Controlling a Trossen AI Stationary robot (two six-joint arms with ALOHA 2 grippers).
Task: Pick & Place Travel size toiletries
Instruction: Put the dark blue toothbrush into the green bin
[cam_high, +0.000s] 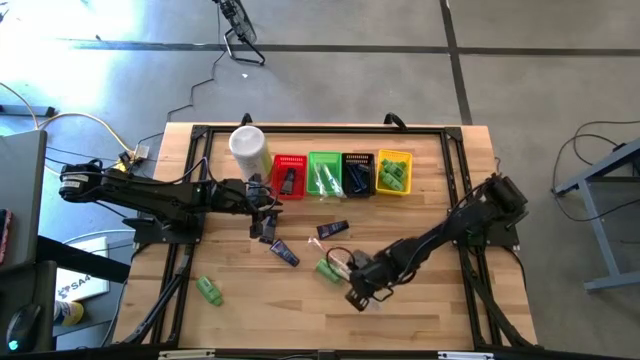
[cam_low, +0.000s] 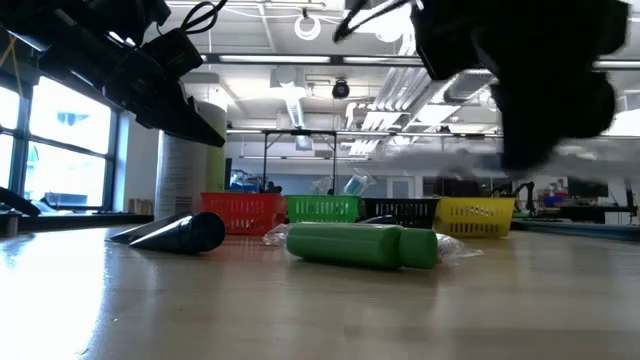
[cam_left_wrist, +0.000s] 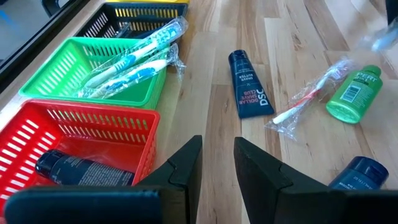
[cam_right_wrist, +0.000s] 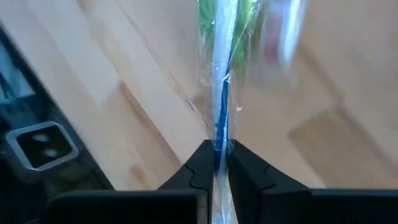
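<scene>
My right gripper (cam_high: 356, 292) is near the table's near edge, shut on a clear-wrapped blue stick (cam_right_wrist: 221, 93). My left gripper (cam_left_wrist: 218, 155) hovers open beside the red basket (cam_left_wrist: 81, 134), which holds a navy tube (cam_left_wrist: 81, 169). Wrapped sticks (cam_left_wrist: 134, 56) lie in the green basket (cam_left_wrist: 74, 62). A green bottle (cam_high: 328, 270), a wrapped red stick (cam_left_wrist: 308, 99) and navy tubes (cam_high: 333, 229) (cam_high: 285, 252) lie flat on the table. Another green bottle (cam_high: 209, 290) lies toward the near left. My right gripper pinches the wrapped blue stick partway along between its two fingers. The stick lies about level, crosswise to the fingers. Its far end is blurred over the green bottle (cam_right_wrist: 245, 12), and I cannot tell whether it is clear of the table.
A tall white canister (cam_high: 247, 150) stands left of the basket row; the black basket (cam_high: 357, 172) and the yellow basket (cam_high: 394, 172) sit right of the green one. A black frame (cam_high: 190, 200) edges the table. Bare wood lies along the near edge and right side.
</scene>
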